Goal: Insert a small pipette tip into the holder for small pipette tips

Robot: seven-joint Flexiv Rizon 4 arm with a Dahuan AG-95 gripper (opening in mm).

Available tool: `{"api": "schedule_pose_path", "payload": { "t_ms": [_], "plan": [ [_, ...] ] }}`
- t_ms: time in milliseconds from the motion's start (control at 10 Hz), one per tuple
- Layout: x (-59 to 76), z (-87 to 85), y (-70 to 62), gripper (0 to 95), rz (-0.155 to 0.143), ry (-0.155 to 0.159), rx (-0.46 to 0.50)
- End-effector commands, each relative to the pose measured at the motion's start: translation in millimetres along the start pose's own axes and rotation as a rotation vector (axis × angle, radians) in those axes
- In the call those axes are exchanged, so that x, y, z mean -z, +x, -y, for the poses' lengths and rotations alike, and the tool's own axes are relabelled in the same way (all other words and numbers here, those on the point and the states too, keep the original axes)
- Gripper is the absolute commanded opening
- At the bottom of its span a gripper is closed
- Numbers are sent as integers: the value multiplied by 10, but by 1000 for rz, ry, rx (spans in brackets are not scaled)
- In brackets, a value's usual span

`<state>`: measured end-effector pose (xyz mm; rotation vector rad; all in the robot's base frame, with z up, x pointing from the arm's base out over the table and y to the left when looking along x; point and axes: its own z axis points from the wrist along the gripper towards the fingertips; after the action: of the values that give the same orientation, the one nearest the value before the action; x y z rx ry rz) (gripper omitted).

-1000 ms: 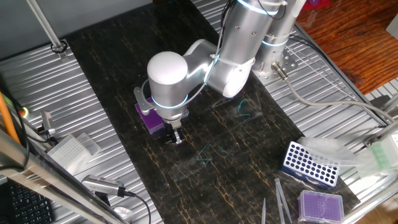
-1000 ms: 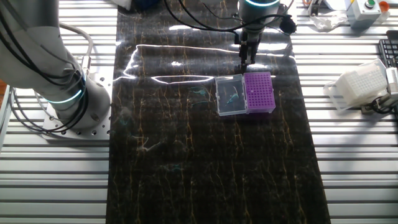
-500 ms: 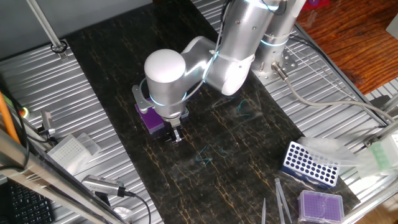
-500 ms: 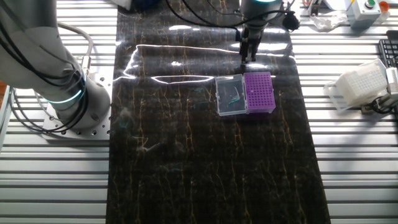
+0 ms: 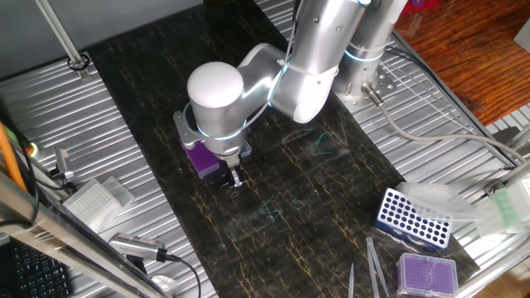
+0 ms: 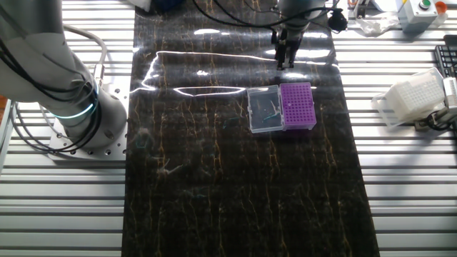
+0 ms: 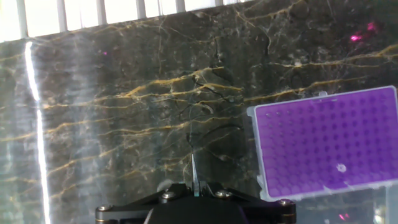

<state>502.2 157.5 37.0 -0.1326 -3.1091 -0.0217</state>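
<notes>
A dark marble-patterned mat (image 6: 235, 178) covers a ribbed metal table (image 6: 414, 185). The small square holder with vivid purple grid and clear lid (image 6: 297, 106) sits mid-mat. The silver arm's gripper (image 6: 285, 63) hangs just beside it, jaws pressed onto a thin clear pipette tip (image 7: 194, 169) pointing downward.

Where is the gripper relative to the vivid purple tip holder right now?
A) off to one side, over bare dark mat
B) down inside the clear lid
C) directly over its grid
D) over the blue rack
A: in the other fixed view the gripper hangs beyond the holder for small pipette tips over the dark mat, and the hand view shows the purple grid off to the right of the pipette tip held in the fingers.
</notes>
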Motion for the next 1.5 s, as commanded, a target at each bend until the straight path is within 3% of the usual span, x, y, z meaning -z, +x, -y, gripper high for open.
{"api": "schedule_pose_path", "payload": {
  "t_ms": [100, 900, 1500],
  "plan": [
    [75, -17, 9, 0, -27, 8, -9],
    [418, -78, 35, 0, -56, -10, 9],
    [446, -82, 17, 0, -53, -11, 25]
  ]
}}
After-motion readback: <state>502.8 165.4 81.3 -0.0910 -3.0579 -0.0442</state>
